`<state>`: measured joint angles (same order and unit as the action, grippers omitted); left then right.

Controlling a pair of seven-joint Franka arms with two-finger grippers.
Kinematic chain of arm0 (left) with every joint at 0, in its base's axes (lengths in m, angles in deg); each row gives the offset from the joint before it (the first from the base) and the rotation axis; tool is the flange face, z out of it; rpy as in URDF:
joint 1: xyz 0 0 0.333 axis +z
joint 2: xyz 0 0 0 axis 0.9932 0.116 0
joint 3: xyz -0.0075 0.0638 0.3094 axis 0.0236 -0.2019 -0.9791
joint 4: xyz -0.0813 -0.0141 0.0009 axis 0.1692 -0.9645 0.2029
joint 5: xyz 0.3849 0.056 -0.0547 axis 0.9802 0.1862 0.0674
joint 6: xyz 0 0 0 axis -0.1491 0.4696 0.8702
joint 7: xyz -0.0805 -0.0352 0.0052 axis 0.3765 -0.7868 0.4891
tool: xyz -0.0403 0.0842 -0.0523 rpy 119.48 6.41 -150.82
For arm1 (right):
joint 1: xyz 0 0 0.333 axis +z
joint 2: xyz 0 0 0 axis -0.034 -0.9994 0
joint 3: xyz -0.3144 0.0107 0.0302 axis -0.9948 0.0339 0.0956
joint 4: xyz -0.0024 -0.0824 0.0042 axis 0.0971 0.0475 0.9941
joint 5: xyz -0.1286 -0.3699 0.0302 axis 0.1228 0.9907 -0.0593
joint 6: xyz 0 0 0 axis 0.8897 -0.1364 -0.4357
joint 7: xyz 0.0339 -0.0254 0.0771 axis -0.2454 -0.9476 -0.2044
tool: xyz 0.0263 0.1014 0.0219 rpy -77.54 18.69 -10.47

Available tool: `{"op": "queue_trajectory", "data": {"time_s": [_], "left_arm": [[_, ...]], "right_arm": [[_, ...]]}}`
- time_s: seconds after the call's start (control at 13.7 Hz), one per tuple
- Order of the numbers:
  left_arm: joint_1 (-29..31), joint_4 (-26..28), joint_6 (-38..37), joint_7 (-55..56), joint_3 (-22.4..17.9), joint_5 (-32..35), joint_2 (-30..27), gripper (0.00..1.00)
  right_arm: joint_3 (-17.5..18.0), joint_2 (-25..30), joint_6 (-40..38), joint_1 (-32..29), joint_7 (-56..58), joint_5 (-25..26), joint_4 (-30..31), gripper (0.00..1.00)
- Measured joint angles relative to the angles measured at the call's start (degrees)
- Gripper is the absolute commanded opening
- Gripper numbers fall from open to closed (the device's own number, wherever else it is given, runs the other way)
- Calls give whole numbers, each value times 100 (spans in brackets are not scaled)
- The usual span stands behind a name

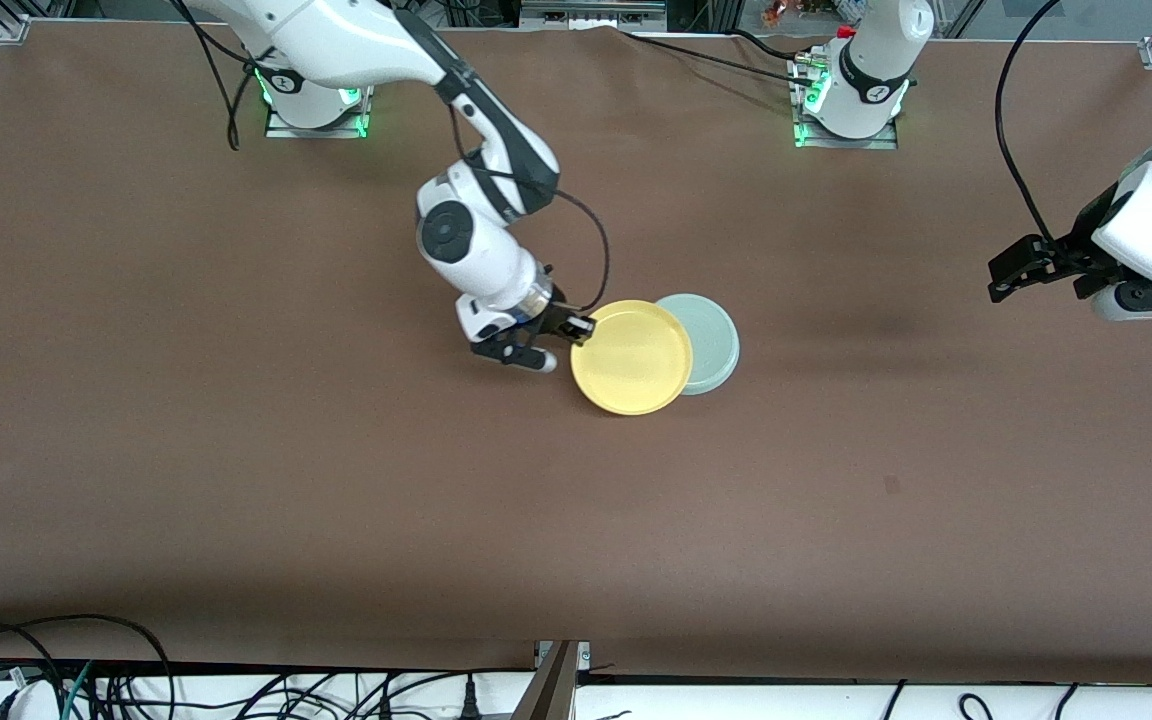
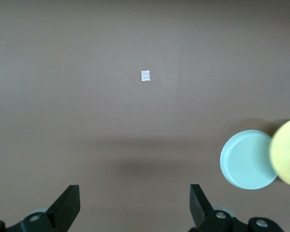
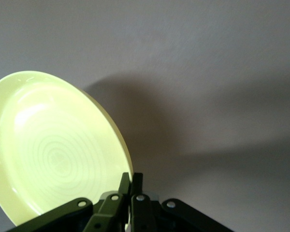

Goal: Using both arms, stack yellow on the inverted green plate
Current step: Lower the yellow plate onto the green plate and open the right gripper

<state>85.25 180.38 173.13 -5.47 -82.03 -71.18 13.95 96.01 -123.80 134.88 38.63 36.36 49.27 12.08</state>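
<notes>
Yellow plate [image 1: 633,357] is carried at its rim by the right gripper [image 1: 576,330], jaws clenched, partly over the inverted green plate [image 1: 711,340] on the surface [image 1: 236,450]. Step: placement. Next: centre, lower, release. Left gripper [image 1: 1021,268] waits, jaws spread, toward its own end.

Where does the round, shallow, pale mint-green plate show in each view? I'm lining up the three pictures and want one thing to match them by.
Front view: the round, shallow, pale mint-green plate lies mid-table, upside down, partly covered by the bright-yellow plastic plate.
Left wrist view: the green plate is at the frame's edge, past the open left gripper.
Right wrist view: not in it.
Shared landmark: the yellow plate, gripped at its rim by the right gripper.
</notes>
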Motion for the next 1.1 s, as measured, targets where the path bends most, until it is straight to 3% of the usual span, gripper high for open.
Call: {"op": "queue_trajectory", "data": {"time_s": [0.37,0.66,1.1], "left_arm": [[18,-5,33,0,13,0,-1,100],[50,-5,70,-7,13,0,49,100],[60,-6,81,-12,14,0,62,100]], "right_arm": [[-216,-496,267,560,-365,32,-335,0],[-449,-664,267,995,-647,32,-579,0],[-526,-705,267,1194,-724,32,-619,0]]}}
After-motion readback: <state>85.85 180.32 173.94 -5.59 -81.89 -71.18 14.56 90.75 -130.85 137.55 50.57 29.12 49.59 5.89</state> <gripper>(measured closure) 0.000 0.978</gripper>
